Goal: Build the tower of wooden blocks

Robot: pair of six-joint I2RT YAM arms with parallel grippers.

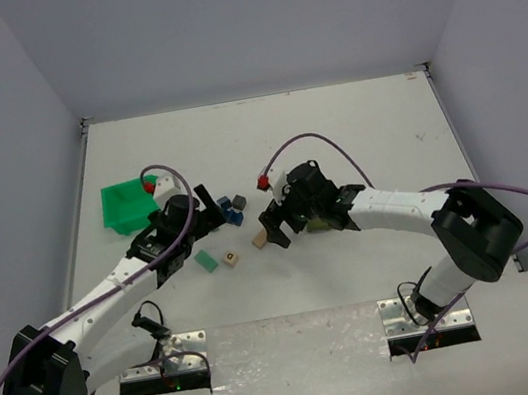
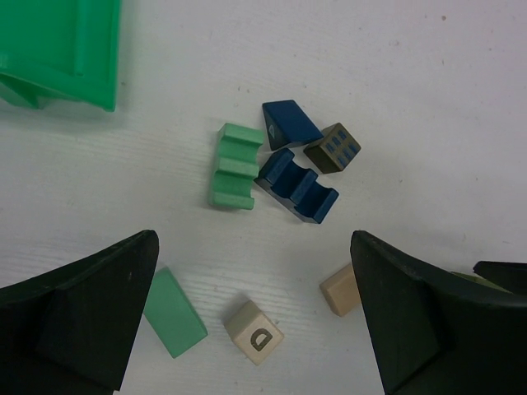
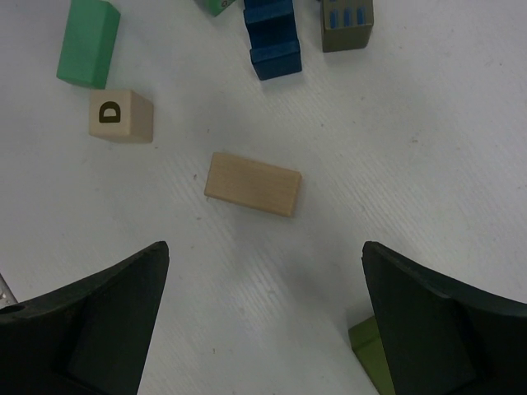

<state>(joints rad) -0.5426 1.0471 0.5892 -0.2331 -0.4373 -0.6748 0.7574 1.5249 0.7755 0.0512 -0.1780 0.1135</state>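
No wood block tower stands yet. The tan block (image 3: 253, 184) lies centred ahead of the right gripper's (image 3: 263, 255) wide-open fingers, long axis nearly finger to finger. The open left gripper (image 2: 254, 247) is farther off.

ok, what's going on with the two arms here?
No tower yet: the blocks lie loose on the table. The left gripper, open and empty, hovers by a cluster made up of the green notched block, blue notched block, blue wedge and dark cube. The right gripper, also open and empty, hovers over the plain tan block.
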